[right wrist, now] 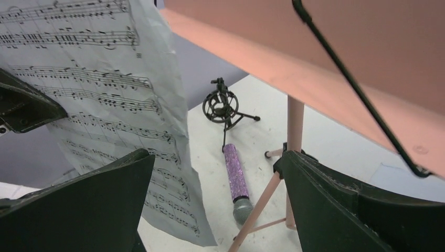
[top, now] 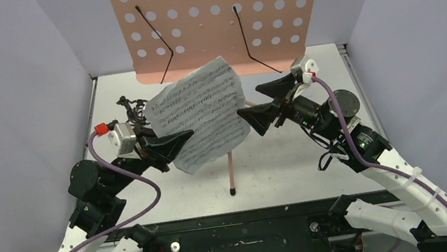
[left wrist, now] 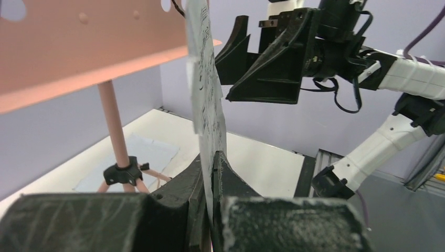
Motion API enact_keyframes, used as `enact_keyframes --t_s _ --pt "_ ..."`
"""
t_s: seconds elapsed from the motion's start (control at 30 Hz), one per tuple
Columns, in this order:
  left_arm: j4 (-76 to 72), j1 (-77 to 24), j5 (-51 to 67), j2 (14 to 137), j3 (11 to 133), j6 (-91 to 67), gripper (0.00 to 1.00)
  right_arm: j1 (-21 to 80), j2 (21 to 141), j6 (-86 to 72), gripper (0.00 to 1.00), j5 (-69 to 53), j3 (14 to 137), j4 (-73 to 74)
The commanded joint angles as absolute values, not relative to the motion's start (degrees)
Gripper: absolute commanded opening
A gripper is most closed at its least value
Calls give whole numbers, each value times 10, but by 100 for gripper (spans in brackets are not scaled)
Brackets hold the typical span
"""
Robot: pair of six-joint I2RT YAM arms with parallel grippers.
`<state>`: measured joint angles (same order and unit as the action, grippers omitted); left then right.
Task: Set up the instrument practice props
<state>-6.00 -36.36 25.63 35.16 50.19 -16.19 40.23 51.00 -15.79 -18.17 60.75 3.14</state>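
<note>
2 grippers: left gripper [top: 186, 136] clamps the left edge of the sheet-music page [top: 198, 103]; right gripper [top: 248, 101] gapes wide just beside its right edge, contact unclear.
Sheet-music page: held upright before the perforated desk of the pink music stand [top: 211, 9].
Purple glitter microphone [right wrist: 236, 178]: lying on the table [top: 293, 169], near the black mic holder [right wrist: 220, 105].

A pink music stand [top: 218, 14] is set at the worktop's far edge. A creased sheet-music page [top: 202, 112] is held upright above the middle. A purple glitter microphone [right wrist: 236, 178] is laid flat beside a black tripod mic holder [right wrist: 220, 105], far left.
</note>
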Motion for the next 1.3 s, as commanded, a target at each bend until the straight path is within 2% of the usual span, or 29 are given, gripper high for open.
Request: enact_keyframes --t_s 0.0,0.1,0.37,0.63,0.9,1.27 --pt "-14 -361 220 369 572 -107 0 406 521 -142 98 -155 670 33" --pt "-16 -361 198 381 605 -91 0 406 531 -142 98 -132 698 44" --pt "-30 -361 177 444 708 -85 0 406 572 -119 89 -64 786 79" --pt "-41 -361 121 485 775 -69 0 406 607 -102 72 -26 858 103" --pt "-43 -360 108 512 817 -57 0 406 615 -99 69 -14 877 88" --pt "-24 -360 90 556 884 -24 0 406 671 -102 48 -5 918 116"
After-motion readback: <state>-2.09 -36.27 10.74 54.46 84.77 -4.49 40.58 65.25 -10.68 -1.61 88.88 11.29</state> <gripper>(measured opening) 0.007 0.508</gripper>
